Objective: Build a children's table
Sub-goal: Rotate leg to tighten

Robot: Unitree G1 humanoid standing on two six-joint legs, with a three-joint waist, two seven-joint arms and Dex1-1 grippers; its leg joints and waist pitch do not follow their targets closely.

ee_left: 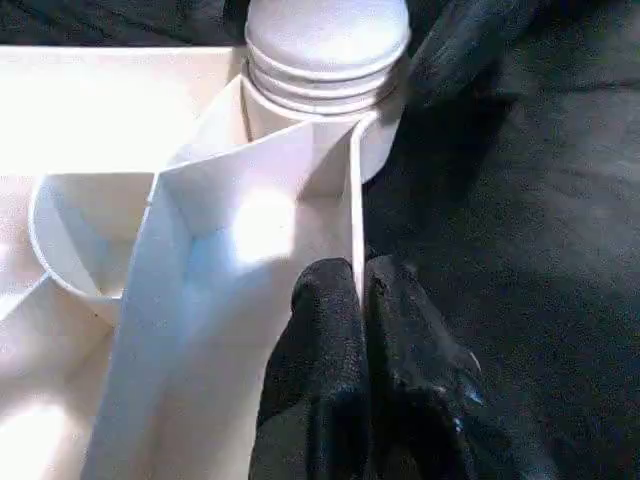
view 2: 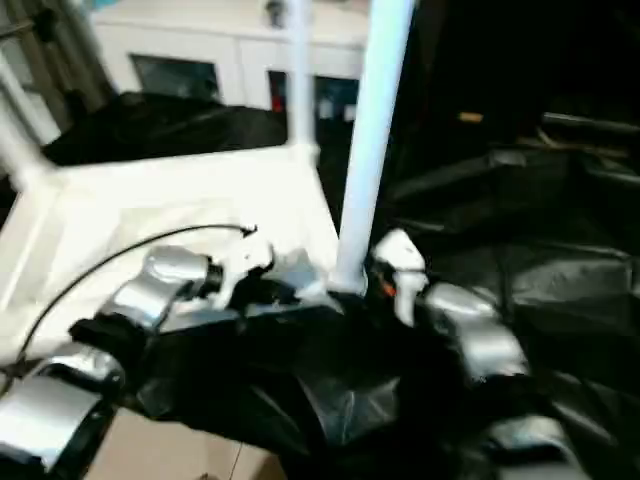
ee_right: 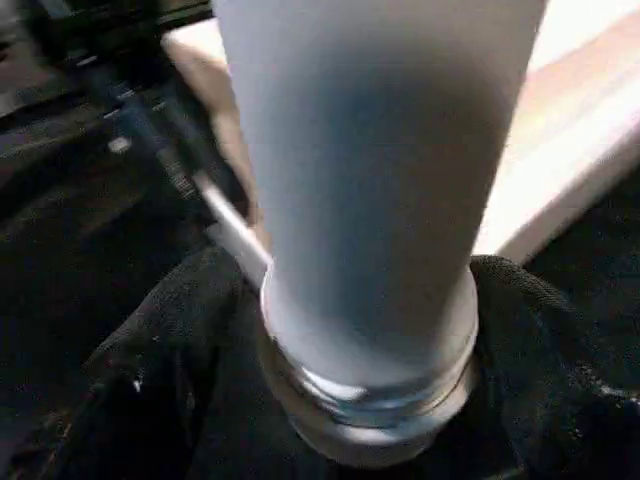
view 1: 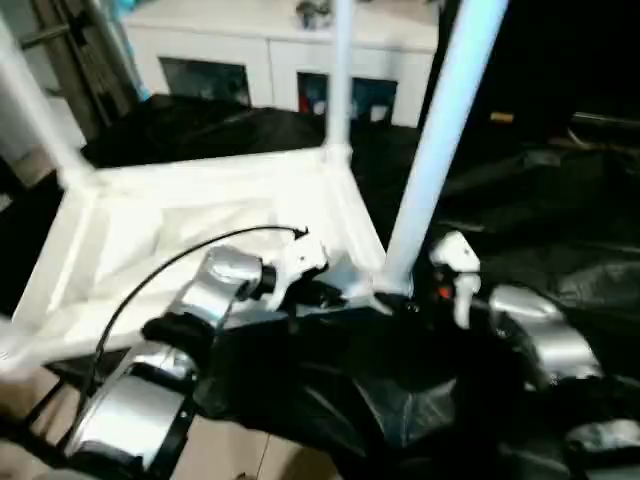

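Note:
The white tabletop [view 1: 200, 230] lies underside up on black cloth, ribs showing [ee_left: 250, 200]. Three white legs stand upright in its corner sockets: one at the near right corner [view 1: 440, 130], one at the far right [view 1: 340, 70], one at the far left [view 1: 30, 100]. My left gripper [view 1: 320, 293] is shut on the tabletop's thin rim wall beside the near right corner, fingers [ee_left: 330, 320] pinching it. My right gripper [view 1: 410, 305] is shut on the base of the near right leg [ee_right: 370, 200], a black finger [ee_right: 170, 340] on either side.
A white cabinet with glass doors [view 1: 260, 50] stands behind the tabletop. Crumpled black cloth [view 1: 540, 200] covers the surface to the right and in front. Tan floor [view 1: 230, 450] shows at the near left. A cable [view 1: 150, 280] arcs over my left forearm.

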